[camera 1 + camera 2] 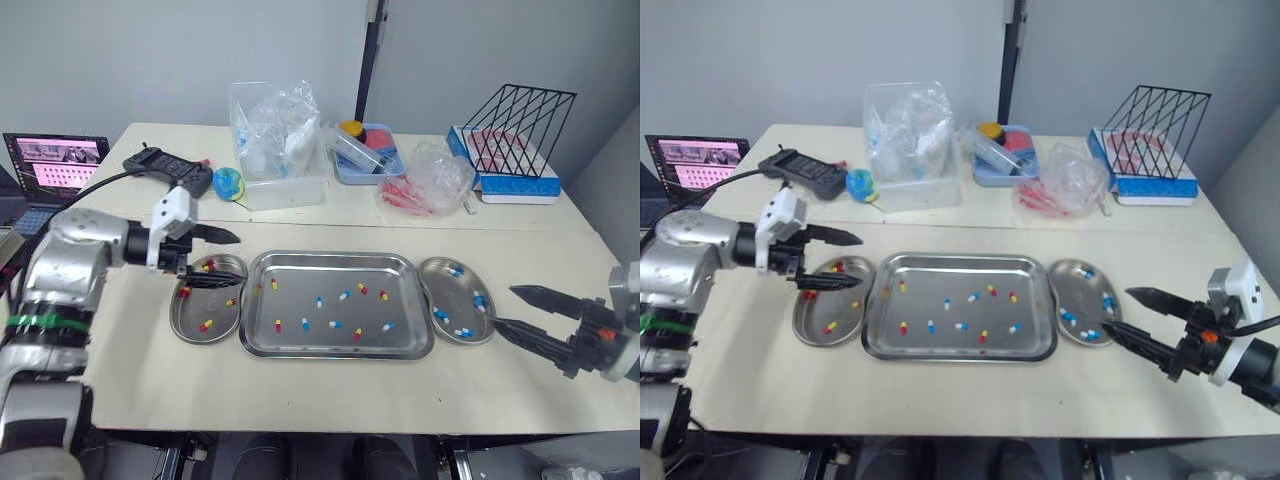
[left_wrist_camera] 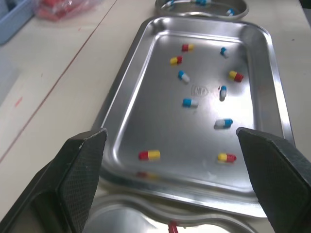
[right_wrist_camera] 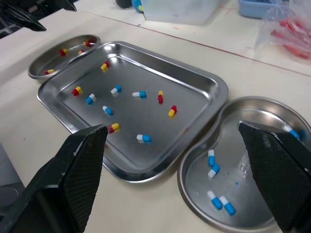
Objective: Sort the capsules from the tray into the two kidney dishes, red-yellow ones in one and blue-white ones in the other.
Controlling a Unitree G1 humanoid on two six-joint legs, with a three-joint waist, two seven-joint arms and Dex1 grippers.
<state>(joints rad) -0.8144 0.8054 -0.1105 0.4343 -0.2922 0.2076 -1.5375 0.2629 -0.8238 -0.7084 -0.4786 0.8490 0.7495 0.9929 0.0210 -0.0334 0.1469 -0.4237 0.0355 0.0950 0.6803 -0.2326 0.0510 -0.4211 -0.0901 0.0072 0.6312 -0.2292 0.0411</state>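
My left arm is bent at the elbow, and the forearm reaches in from the left side of the table [image 1: 300,395]. My left gripper [image 1: 237,260] hangs above the inner end of the left kidney dish [image 1: 180,325] and points toward the steel tray [image 1: 340,352]. Its two black fingers [image 2: 80,170] are spread wide, one above the other from the head view. From the wrist, the tray's near rim lies between them.

My right arm comes in from the right edge, with the gripper well above the tabletop. My right gripper [image 1: 502,306] aims back at the right kidney dish [image 1: 470,342], its tips just beside that dish's outer rim. Those fingers [image 3: 73,179] are also spread wide apart, gripping nothing.

The tray sits between the two dishes, its ends touching or nearly touching them. A mix of capsules lies loose across its floor, both red-yellow capsules [image 2: 149,155] and blue-white capsules [image 2: 190,102]. The left dish holds several red-yellow ones [image 1: 206,325], and the right dish holds several blue-white ones [image 3: 221,202].

Farther back on the table stand a clear plastic bin [image 1: 285,190] stuffed with bags, a black wire rack [image 1: 520,125] and a black controller [image 1: 165,170]. A laptop [image 1: 55,165] sits off the left edge.
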